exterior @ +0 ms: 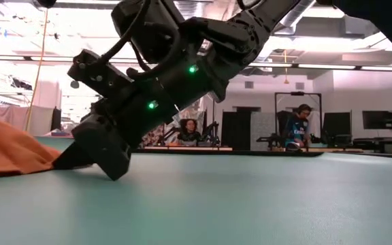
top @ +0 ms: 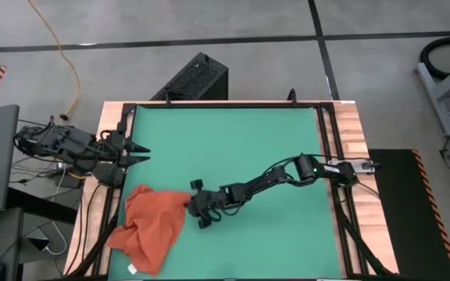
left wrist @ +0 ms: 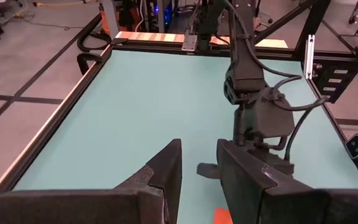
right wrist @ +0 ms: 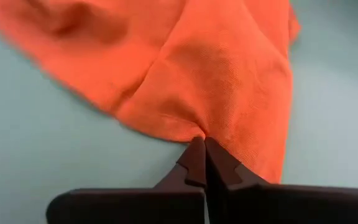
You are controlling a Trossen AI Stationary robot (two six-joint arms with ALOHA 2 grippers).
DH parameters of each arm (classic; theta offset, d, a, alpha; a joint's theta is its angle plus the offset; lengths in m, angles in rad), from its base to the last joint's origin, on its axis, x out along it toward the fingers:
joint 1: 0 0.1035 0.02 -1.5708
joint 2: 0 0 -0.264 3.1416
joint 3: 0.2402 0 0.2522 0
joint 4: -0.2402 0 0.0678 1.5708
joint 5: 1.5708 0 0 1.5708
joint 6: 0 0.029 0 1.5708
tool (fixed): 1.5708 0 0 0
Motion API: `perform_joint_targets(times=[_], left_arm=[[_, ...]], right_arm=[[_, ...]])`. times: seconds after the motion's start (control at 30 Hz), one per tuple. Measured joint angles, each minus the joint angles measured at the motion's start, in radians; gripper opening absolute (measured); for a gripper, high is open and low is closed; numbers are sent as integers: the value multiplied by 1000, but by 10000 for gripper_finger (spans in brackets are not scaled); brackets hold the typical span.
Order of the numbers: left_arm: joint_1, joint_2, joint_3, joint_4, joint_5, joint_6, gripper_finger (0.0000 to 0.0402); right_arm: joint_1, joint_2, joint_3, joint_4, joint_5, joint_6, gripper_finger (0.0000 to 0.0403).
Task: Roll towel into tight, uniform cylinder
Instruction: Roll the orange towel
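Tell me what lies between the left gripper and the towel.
Only bare green mat, seen in the high view: the left gripper hangs at the table's left edge, apart from the towel, which the right gripper pinches.

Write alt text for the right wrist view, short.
The right hand has its two dark fingers shut on a pinched edge of the orange-red towel, which spreads crumpled away from the fingertips. The green table mat shows on both sides of the cloth.

Apart from "Emirates" on a person's shirt in the low view, no text, label, brand, number or sign can be read in any view; the small white tag [top: 132,269] on the towel [top: 151,230] is too small to read.
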Motion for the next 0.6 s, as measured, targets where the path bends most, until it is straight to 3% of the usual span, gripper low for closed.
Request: perform_joint_targets(times=[0.13,0.3,0.43,0.6], left_arm=[[0,0,-1,-27,0,-30,92],[0,1,-56,-40,8,-53,92],[0,16,-126,-36,20,-53,92],[0,63,-206,35,19,-73,92]], right_arm=[[16,-42,-5,-35,121,8,6],[26,-164,-4,-201,415,69,3],[27,-276,-2,-479,661,312,2],[26,-405,-2,-803,719,670,1]])
